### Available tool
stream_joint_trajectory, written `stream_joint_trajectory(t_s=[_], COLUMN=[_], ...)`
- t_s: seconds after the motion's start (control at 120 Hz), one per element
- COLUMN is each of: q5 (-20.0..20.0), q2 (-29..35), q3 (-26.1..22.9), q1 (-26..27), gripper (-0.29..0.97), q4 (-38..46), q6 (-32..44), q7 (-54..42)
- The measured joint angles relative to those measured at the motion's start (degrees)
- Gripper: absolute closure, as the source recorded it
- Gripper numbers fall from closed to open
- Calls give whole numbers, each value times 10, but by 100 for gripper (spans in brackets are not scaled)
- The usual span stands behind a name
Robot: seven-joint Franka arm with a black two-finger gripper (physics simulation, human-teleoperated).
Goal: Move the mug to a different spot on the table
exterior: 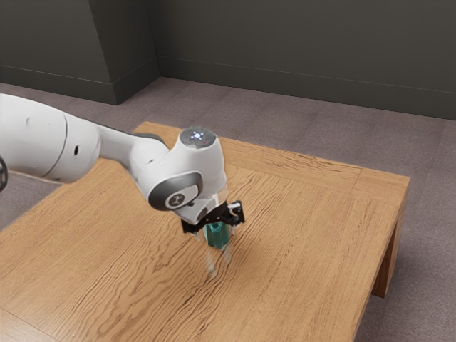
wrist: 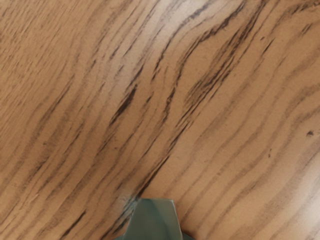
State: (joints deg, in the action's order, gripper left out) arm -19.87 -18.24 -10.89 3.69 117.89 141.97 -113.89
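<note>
Forearm and wrist reach in from the exterior view's left, and the white wrist housing sits above the middle of the counter (exterior: pixel 320 235). Just under it are my jaws (exterior: pixel 214 251), pointing straight down. They stand narrowly apart and, as best I can judge, are closed on the mug (exterior: pixel 216 234) from two sides. The mug is small and teal, tucked high between the jaws close to my palm. It looks to hang a little clear of the wood, with a faint shadow beneath it. In the wrist view its rim (wrist: pixel 152 220) shows right under my hand, with bare grain beyond it.

I judge the step in hand to be the carry. To do it well I should keep my wrist level so the mug stays upright. I should also travel low and slowly so the small cup cannot twist in the grip. I cannot tell how deeply the jaws bite, so I should not trust the hold to sudden moves.

Toward the exterior view's right the counter runs on as open wood up to its raised border strip. Any spot there, well short of the edge, would serve. I should lower the mug until its base meets the wood before I let the jaws part.
</note>
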Motion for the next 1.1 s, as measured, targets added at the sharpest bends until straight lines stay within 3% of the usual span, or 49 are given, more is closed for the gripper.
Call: stream_joint_trajectory(t_s=[0.083, 0.325, 0.725, 0.8, 1.1], q5=[-1, 2, 1, 1, 2], q2=[-1, -4, 30, 41, 82], q3=[0, 0, 7, 14, 31], q1=[0, -1, -3, -5, -5], gripper=[13, 49, 61, 68, 70], q4=[0, 0, 3, 5, 19], q6=[3, 8, 15, 17, 19], q7=[1, 4, 9, 10, 11])
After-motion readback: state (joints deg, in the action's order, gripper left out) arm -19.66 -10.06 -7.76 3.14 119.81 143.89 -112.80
